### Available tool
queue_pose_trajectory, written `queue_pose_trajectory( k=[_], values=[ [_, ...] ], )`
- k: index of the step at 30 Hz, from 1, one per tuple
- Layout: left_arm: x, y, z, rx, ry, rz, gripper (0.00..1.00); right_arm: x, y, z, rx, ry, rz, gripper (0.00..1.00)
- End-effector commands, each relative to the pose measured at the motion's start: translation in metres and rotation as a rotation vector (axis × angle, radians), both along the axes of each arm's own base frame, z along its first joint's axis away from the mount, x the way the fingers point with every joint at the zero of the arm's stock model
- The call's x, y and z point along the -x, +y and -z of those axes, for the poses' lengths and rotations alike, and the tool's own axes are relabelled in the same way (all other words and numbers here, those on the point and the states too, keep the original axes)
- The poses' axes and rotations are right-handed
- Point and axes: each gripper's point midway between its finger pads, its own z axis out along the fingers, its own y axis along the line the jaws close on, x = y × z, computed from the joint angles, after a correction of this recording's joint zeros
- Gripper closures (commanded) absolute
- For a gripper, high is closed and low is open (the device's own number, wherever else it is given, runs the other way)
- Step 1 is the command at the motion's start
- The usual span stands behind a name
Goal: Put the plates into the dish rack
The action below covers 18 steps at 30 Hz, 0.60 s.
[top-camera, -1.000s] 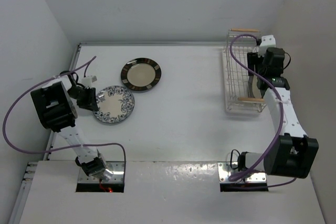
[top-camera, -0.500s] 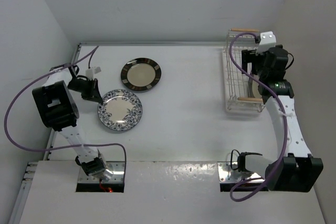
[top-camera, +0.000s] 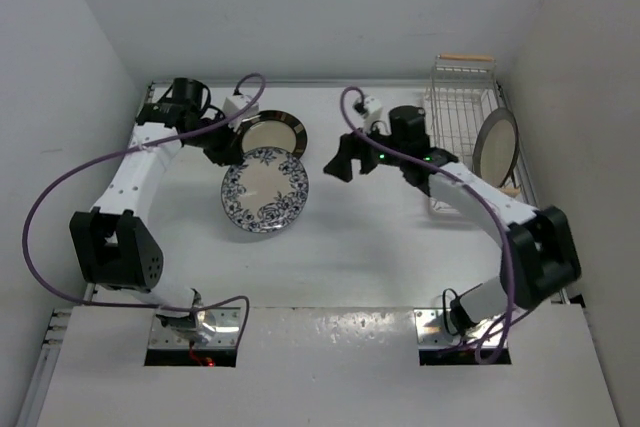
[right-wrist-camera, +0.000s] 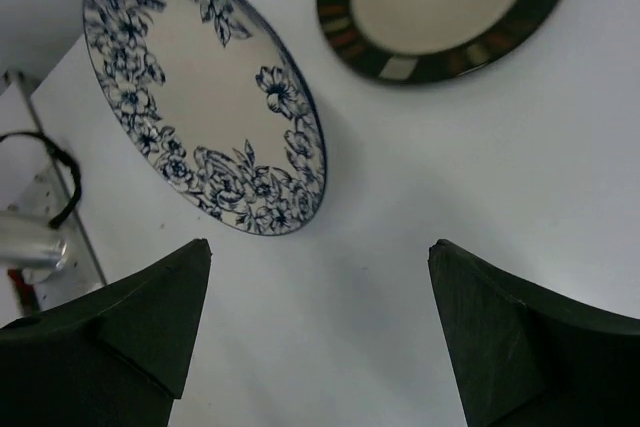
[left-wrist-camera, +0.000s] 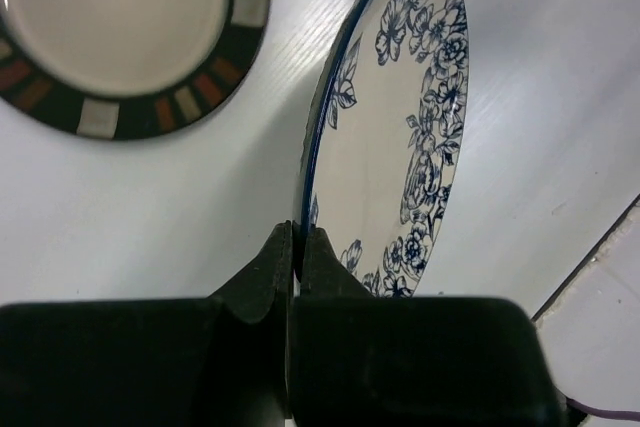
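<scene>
My left gripper [top-camera: 228, 147] is shut on the rim of the white plate with the blue floral pattern [top-camera: 265, 190] and holds it tilted above the table. The left wrist view shows the jaws [left-wrist-camera: 297, 247] pinching the edge of that plate [left-wrist-camera: 400, 137]. The dark-rimmed plate [top-camera: 272, 129] lies flat just behind it and also shows in the left wrist view [left-wrist-camera: 120, 37]. My right gripper [top-camera: 342, 165] is open and empty over mid-table, right of the floral plate [right-wrist-camera: 200, 97]. The grey-rimmed plate [top-camera: 495, 147] stands on edge in the white wire dish rack [top-camera: 455, 87].
The rack stands at the back right against the right wall, one wooden handle [top-camera: 466, 57] at its far end. Walls close the table at left, back and right. Purple cables loop from both arms. The right wrist view shows the dark-rimmed plate [right-wrist-camera: 445, 7] beyond the open fingers.
My left gripper has carried the floral plate to the right, in front of the dark-rimmed plate. My right arm has left the rack, leaving the grey-rimmed plate standing there, and swung left to mid-table.
</scene>
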Motion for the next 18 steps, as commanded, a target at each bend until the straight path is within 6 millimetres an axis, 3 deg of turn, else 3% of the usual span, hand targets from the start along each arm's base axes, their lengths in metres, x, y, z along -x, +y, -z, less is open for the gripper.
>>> queue_pose_trajectory(
  k=[1, 2, 8, 10, 11, 13, 14, 17, 18],
  values=[
    [0.011, -0.032, -0.04, 0.06, -0.132, 0.079, 1.0, 0.002, 0.052, 0.003, -0.102, 0.032, -0.116, 0.12],
    [0.013, -0.036, -0.044, 0.061, -0.141, 0.092, 1.0, -0.001, 0.06, -0.002, -0.118, 0.017, -0.126, 0.13],
    [0.029, -0.057, -0.06, 0.134, -0.167, 0.162, 1.0, -0.004, 0.102, 0.019, -0.155, 0.055, -0.178, 0.18],
    [0.031, -0.058, -0.063, 0.142, -0.175, 0.167, 1.0, 0.0, 0.112, 0.025, -0.165, 0.087, -0.196, 0.31],
    [0.031, -0.058, -0.063, 0.142, -0.175, 0.168, 1.0, 0.002, 0.114, 0.031, -0.172, 0.105, -0.209, 0.45],
    [0.03, -0.057, -0.067, 0.155, -0.178, 0.16, 1.0, 0.008, 0.12, 0.029, -0.205, 0.14, -0.231, 0.62],
    [0.03, -0.057, -0.067, 0.155, -0.178, 0.16, 1.0, 0.009, 0.121, 0.025, -0.23, 0.152, -0.232, 0.8],
    [0.021, -0.048, -0.072, 0.127, -0.198, 0.102, 1.0, 0.006, 0.114, 0.018, -0.249, 0.159, -0.198, 1.0],
    [0.018, -0.045, -0.072, 0.115, -0.2, 0.075, 0.99, 0.002, 0.11, 0.016, -0.25, 0.152, -0.181, 1.0]
  ],
)
